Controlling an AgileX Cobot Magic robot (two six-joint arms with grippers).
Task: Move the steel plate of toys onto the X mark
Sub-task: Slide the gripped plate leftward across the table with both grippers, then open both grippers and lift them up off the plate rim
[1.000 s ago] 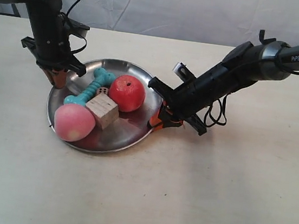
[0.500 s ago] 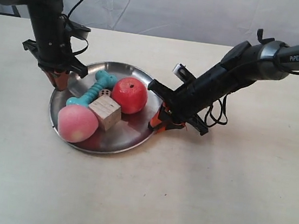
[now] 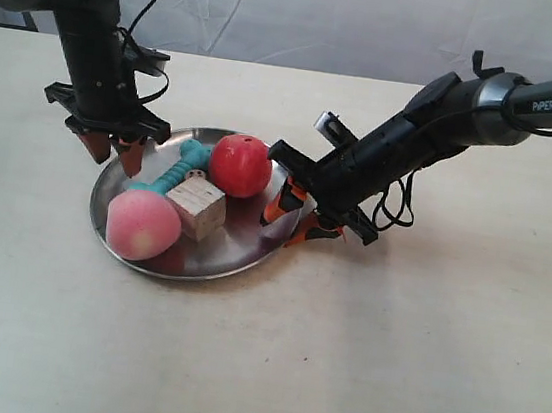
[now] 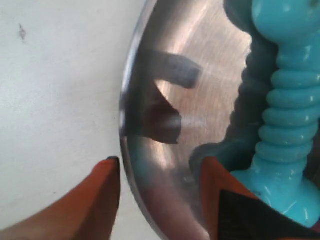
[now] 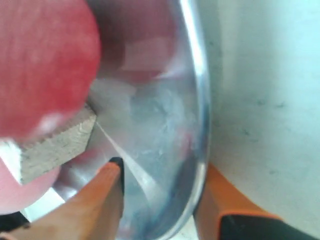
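The steel plate (image 3: pixel 241 248) lies on the cream table and holds a red apple (image 3: pixel 240 165), a pink peach (image 3: pixel 141 226), a teal bone (image 3: pixel 175 169), a wooden cube (image 3: pixel 198 207) and a tiny die (image 3: pixel 196 174). My left gripper (image 3: pixel 111 151) is open and straddles the rim beside the bone (image 4: pixel 280 100), one finger inside the plate (image 4: pixel 150 150) and one outside. My right gripper (image 3: pixel 295 217) is open too and straddles the opposite rim (image 5: pixel 197 100), near the apple (image 5: pixel 45 60) and cube (image 5: pixel 55 145). No X mark shows in any view.
Bare cream tabletop (image 3: pixel 388 361) spreads in front of the plate and to both sides. A white cloth backdrop (image 3: pixel 330 12) hangs behind the table's far edge. The right arm's cable (image 3: pixel 397 206) loops down close to the table.
The plate has shifted slightly rightward and its far rim has come down. Both grippers, earlier shut on the rim, now have their fingers spread apart around it.
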